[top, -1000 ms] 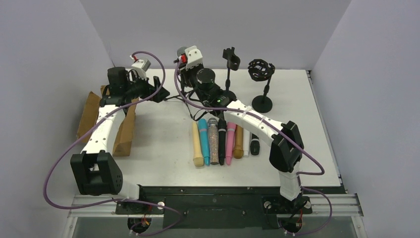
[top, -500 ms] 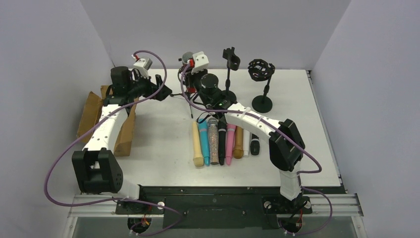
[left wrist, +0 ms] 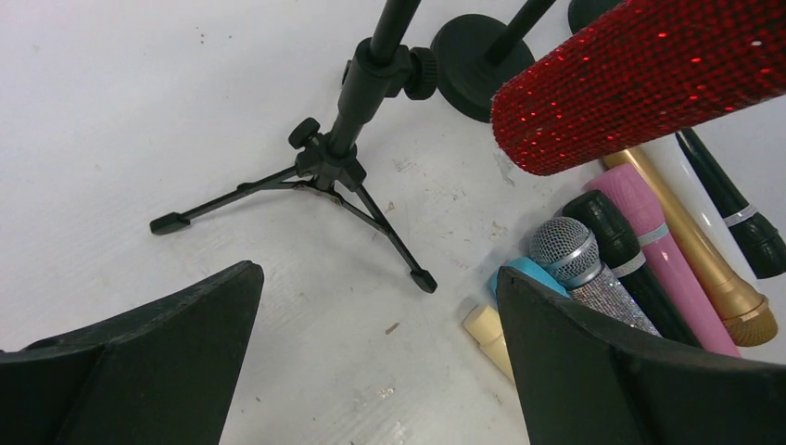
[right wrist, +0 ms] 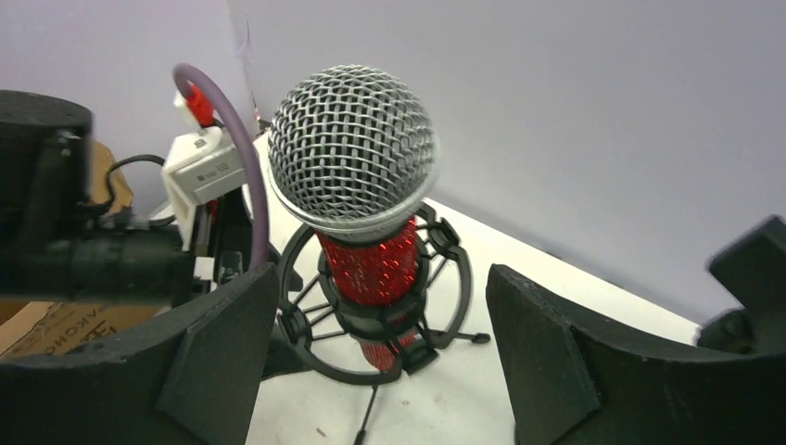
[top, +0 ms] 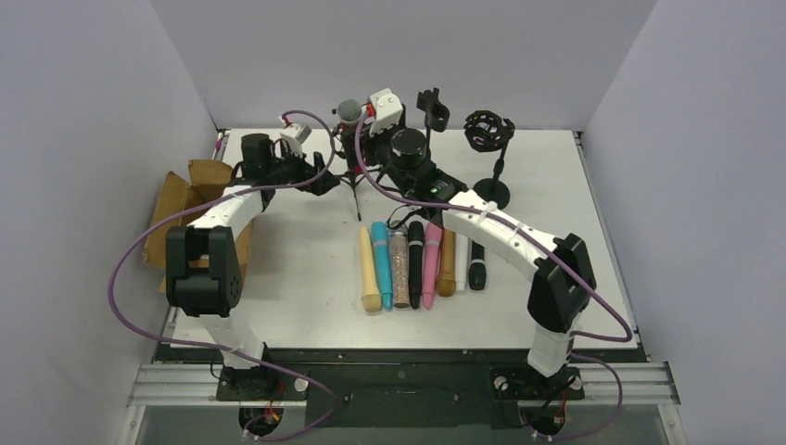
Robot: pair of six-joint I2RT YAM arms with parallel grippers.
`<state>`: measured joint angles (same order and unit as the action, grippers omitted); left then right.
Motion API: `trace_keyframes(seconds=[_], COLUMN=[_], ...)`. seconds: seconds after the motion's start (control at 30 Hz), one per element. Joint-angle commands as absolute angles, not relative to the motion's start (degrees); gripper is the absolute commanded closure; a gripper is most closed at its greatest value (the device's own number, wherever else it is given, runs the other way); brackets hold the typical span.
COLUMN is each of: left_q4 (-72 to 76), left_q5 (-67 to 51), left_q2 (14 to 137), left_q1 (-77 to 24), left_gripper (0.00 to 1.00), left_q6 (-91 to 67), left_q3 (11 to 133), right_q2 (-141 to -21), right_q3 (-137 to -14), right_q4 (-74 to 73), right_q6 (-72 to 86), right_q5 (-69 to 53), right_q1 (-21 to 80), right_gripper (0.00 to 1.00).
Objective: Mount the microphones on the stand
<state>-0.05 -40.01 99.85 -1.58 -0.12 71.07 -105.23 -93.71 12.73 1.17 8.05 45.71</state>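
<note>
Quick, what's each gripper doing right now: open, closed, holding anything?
Left gripper: open, empty.
Right gripper: open either side of the red glittery microphone with grey mesh head, not gripping it.

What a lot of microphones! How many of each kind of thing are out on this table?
Microphones in the row: 8
Red microphone, in the tripod stand: 1
Tripod stand: 1
Round-base stands: 2
Cardboard box: 1
Total: 13
</note>
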Motion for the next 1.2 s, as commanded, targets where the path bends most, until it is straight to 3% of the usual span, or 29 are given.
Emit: trace_keyframes(seconds=[0.0,0.2,0.37,0.57,0.7,0.8,0.83,0.9,1.03,1.17], left_q4=[11.9,19.1,23.7,23.3,24.0,27.7,28.8,32.1,40.7,44.6], left_q5=[-45.1,-47.7,-51.1,-54.9,-56.4,-60.1,-60.8,-63.0,-65.8,-66.1], left_q2=[104.1,110.9,116.5,121.7,124.2,126.2,126.5,127.0,127.3,127.8], left_q1=[-1.9,-2.5,-2.6,-2.8,-3.4,-3.5,-3.4,-3.3,-2.8,-3.0], left_gripper=[0.04,0.01,0.17,0.24,0.43,0.66,0.67,0.64,0.39,0.32], left_q6=[1.0,-1.5,-4.3,-3.6,-3.1,-5.8,-6.6,-8.8,-14.2,-15.9], left_q3=[75.7,81.3,84.6,90.0,92.9,93.7,93.6,92.8,90.2,90.2], right_q2=[-95.2,-87.4,-81.6,-77.4,-77.7,-79.0,-79.7,-80.6,-81.9,-82.4], right_q3=[-89.9,-83.4,-76.8,-70.4,-69.2,-70.7,-71.0,-72.0,-73.4,-73.8], right_q4=[9.4,7.9,7.9,9.9,11.2,10.2,9.9,9.1,7.9,7.2], right_q6=[3.1,6.2,9.4,10.4,10.6,10.6,10.4,10.2,10.2,10.8], right_q5=[4.0,4.3,5.7,10.6,14.0,15.0,15.0,15.1,14.9,14.5], right_q1=[44.4,43.0,39.8,36.6,35.6,34.9,34.5,34.3,33.6,32.9], right_gripper=[0.22,0.23,0.28,0.39,0.54,0.57,0.57,0.57,0.57,0.57])
